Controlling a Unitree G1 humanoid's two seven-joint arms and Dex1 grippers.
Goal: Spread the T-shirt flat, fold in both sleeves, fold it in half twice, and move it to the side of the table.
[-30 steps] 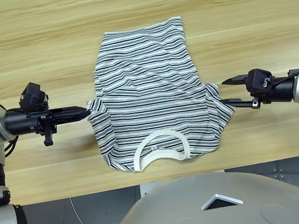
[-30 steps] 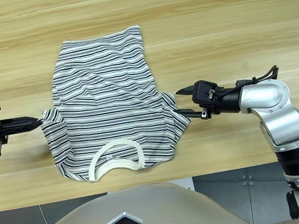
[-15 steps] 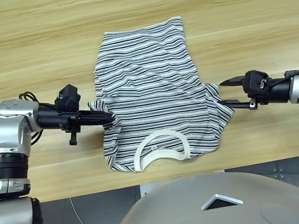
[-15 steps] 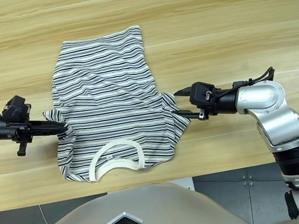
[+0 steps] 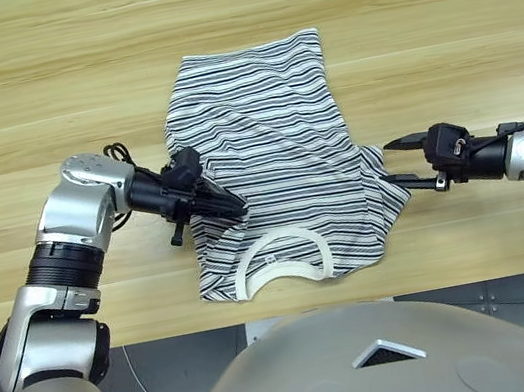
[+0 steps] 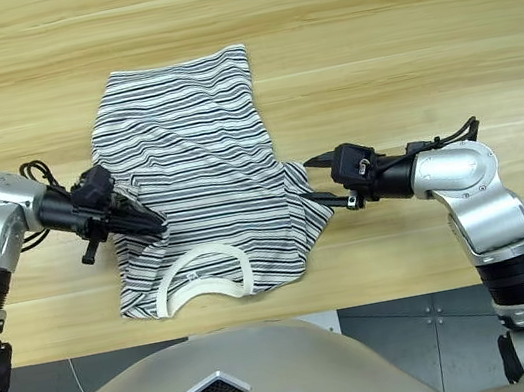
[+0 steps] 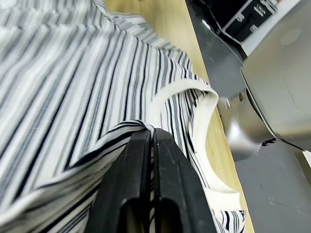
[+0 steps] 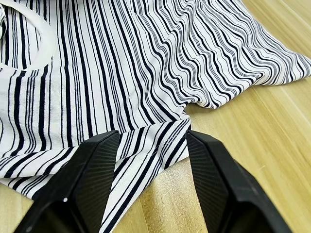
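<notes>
Wooden tabletop (image 5: 412, 7) holds the striped T-shirt (image 5: 271, 133) near its front edge, spread mostly flat. The left gripper (image 5: 238, 214) pinches the left sleeve (image 7: 116, 132) tight over the shirt's body. The right gripper (image 5: 388, 162) is wide open around the right sleeve (image 8: 146, 141). I think both half-folds and the move are still left.

Black-and-white striped T-shirt (image 5: 268, 144), white collar (image 5: 282, 260)

Right gripper (image 8: 151, 134) low over wooden table (image 8: 272, 136), black fingers spread either side of T-shirt (image 8: 121, 58) sleeve (image 8: 146, 143) edge (hem between them, not pinched). Striped fabric wrinkled; white neckband (image 8: 48, 41) beyond.
</notes>
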